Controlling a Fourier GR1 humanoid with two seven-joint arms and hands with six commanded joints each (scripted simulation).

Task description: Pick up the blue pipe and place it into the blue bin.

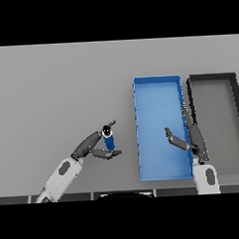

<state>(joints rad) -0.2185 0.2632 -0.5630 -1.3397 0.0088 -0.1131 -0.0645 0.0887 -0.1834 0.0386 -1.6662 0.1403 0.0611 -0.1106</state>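
**Blue pipe: grasp step**

Left hand (95, 145) curls fingers and thumb around the blue pipe (109, 140), upright on the table (55, 95). Blue bin (157, 82) lies at three o'clock. Right hand (192, 140), fingers relaxed, hovers over the bin. Next move, likely: lift, carry rightward.

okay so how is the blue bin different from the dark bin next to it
The open blue rectangular bin has bright blue walls and a blue floor; the dark-walled rectangular bin has black walls and a grey floor. The blue bin sits nearer the table's middle, the dark bin on its right. The robot's right hand reaches over the blue bin's right wall; it also reaches over the dark bin's left side. Both are open-topped, look empty, and lie side by side.
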